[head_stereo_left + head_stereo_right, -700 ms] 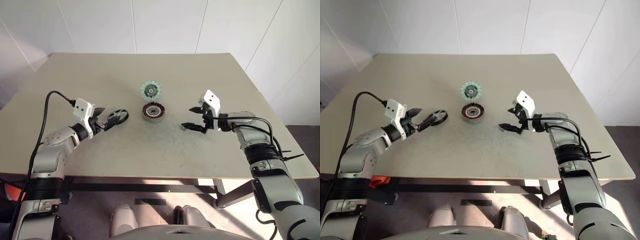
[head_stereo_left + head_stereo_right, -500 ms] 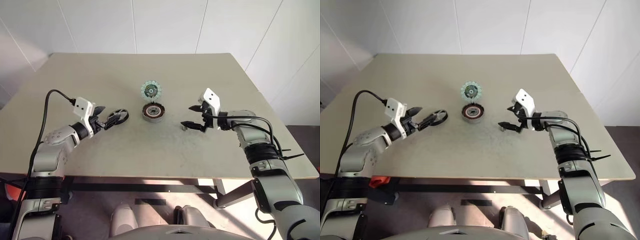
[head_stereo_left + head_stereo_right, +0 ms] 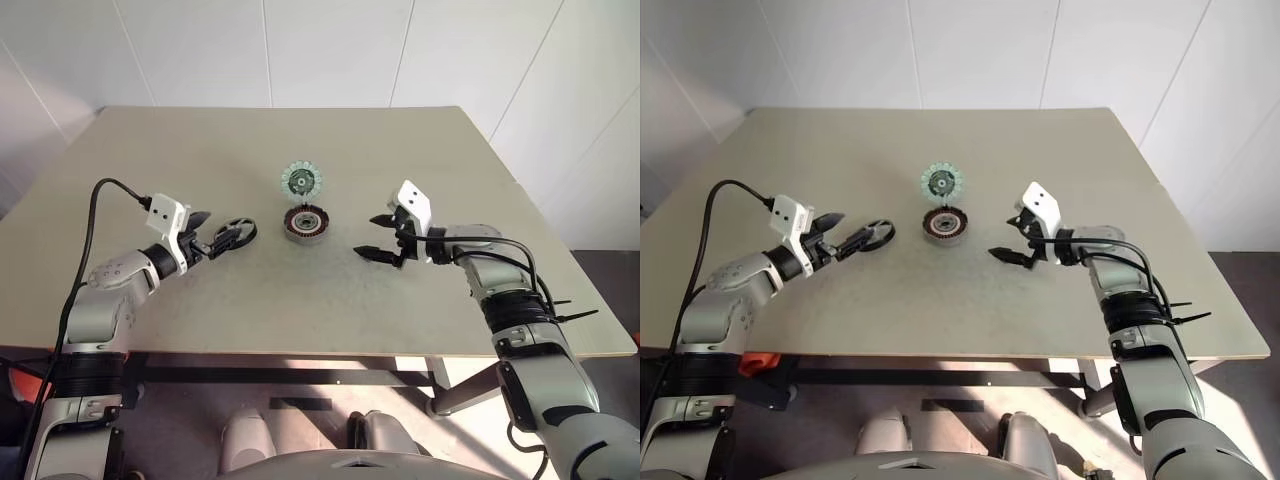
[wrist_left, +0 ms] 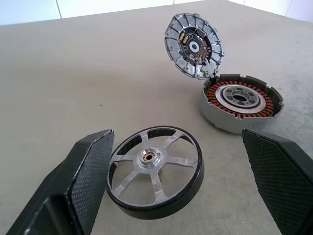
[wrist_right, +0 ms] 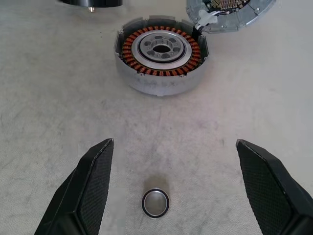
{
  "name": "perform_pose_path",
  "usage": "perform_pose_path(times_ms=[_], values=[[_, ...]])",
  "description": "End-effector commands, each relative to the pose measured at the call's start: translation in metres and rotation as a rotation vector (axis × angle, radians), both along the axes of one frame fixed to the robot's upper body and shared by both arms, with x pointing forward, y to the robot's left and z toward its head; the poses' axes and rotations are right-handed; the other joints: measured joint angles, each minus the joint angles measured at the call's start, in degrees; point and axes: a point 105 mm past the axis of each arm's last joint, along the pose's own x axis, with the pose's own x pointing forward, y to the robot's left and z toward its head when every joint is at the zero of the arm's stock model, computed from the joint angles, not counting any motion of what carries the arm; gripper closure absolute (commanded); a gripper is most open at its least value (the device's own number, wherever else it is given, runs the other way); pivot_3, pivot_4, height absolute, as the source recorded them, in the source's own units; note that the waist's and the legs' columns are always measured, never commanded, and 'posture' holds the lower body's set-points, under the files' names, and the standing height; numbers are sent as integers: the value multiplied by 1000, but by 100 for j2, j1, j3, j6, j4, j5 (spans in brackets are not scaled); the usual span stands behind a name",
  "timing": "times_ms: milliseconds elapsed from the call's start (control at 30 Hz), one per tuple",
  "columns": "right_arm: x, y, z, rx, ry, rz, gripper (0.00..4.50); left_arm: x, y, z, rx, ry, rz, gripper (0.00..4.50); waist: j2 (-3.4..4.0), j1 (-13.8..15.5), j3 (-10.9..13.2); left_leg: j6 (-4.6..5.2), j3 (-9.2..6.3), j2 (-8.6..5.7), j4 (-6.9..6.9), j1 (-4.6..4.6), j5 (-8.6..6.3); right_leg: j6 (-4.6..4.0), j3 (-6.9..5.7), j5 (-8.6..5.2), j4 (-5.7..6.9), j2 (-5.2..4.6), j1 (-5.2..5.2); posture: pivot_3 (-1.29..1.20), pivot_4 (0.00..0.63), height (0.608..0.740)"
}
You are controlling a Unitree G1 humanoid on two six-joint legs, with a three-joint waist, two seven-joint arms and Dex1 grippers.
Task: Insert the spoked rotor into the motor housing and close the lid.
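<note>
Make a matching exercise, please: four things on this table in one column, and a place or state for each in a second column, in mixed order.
1. spoked rotor
2. motor housing
3. lid
4. small ring

A. stands tilted open at the housing's rim
B. lies between the open right gripper's fingers
C. shows copper windings, nothing inserted
D. lies flat between the open left gripper's fingers

Pairs: 1-D, 2-C, 3-A, 4-B

No text, label, brand, number or sign can be read anywhere in these views. The inner face of the lid [image 4: 194,45] carries small electronic parts that may bear markings, but they are too small to make out.
</note>
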Motion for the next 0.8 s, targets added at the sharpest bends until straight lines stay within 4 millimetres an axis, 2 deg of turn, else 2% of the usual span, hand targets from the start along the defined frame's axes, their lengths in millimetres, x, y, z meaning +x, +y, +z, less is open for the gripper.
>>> perform_pose_path(times_ms=[33, 200, 467, 600, 800], values=[[6, 4, 15, -5, -56, 4, 0, 1, -2, 12, 4, -47, -7, 89, 0, 7, 0, 0, 0, 0, 0, 0, 0, 0, 0, 0, 0, 0, 0, 0, 0, 740], [-4, -9, -7, -56, 4, 13, 0, -1, 3, 11, 7, -46, 8, 89, -1, 31, 0, 1, -3, -10, -1, -3, 0, 1, -5, 0, -6, -2, 7, 0, 0, 740], [-9, -34, -15, -70, 48, -23, 0, 0, 2, 9, 9, -37, 8, 89, -1, 17, 0, 2, -6, -15, -1, 2, 0, 1, -3, -1, -2, -4, 8, 0, 0, 740], [-7, -36, -18, -69, 55, -42, 0, 0, -1, 7, 8, -33, -3, 89, -1, 11, -1, 2, -7, -15, -1, 3, 1, 2, -3, -1, -1, -4, 9, 0, 0, 740], [-9, -28, -20, -53, 62, -30, 0, 1, -1, 7, 10, -29, -4, 89, -1, 14, -1, 4, -7, -15, -1, 0, 1, 1, -4, -1, -3, -4, 8, 0, 0, 740]])
